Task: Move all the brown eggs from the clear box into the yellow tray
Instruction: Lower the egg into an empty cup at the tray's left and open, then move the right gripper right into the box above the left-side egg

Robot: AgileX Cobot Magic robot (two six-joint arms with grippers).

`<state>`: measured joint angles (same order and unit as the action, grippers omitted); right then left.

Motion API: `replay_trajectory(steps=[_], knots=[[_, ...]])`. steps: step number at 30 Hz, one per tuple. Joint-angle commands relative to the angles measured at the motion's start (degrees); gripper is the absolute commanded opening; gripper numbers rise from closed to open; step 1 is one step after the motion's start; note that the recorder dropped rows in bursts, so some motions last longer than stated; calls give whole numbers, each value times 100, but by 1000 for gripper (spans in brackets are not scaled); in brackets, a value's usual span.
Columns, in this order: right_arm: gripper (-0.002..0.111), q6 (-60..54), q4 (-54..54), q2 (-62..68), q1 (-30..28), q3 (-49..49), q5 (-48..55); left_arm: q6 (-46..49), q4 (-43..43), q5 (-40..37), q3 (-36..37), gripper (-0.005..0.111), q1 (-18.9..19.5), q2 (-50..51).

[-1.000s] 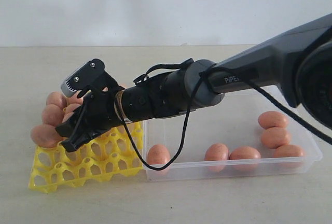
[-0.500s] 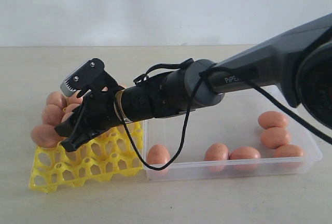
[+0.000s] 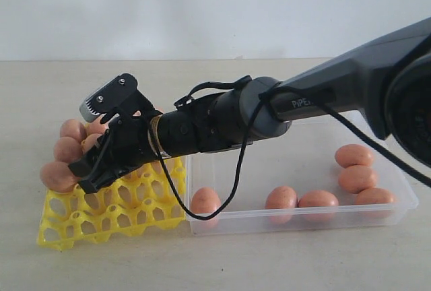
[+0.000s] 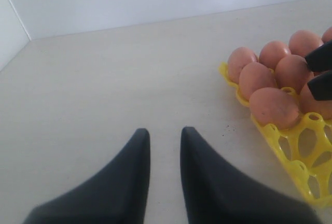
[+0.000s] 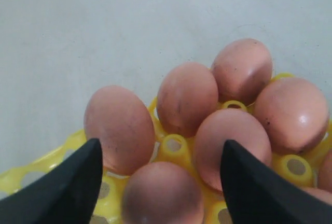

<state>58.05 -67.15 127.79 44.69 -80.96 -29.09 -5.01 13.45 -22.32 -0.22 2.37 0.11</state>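
Fingers (image 5: 67, 182) on R arm spread wide, empty, straddling an egg (image 5: 161, 193) seated in tray (image 3: 108, 220), 9 o'clock of box (image 3: 404, 203). If I lift crooked, a tip may knock neighbours (image 5: 187, 99).

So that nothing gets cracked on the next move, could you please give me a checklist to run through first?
1. Right end effector open and clear of the egg between its jaws: ok.
2. That egg sitting fully in its cup: cannot tell, its underside is out of view.
3. Free cups in the tray for more eggs: ok, the front rows in the exterior view are empty.
4. Box emptied: not ok, six eggs lie in it.
5. Left end effector out of the way: ok, over bare table, holding nothing.
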Motion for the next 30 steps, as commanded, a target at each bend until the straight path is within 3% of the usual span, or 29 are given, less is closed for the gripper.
replay_trajectory(steps=[1, 15, 18, 23, 30], knots=[[64, -34, 69, -29, -9, -28, -32, -11, -11, 41, 22, 22, -31, -11], [61, 42, 82, -780, -9, -28, -90, -11, -11, 41, 22, 22, -31, -11], [47, 52, 82, -1072, -9, -28, 39, -11, -11, 41, 22, 22, -31, -11], [-1, 157, 47, -1499, -9, -28, 408, -11, -11, 41, 22, 22, -31, -11], [0, 444, -930, -2000, -9, -28, 800, -11, -11, 41, 22, 22, -31, -11]])
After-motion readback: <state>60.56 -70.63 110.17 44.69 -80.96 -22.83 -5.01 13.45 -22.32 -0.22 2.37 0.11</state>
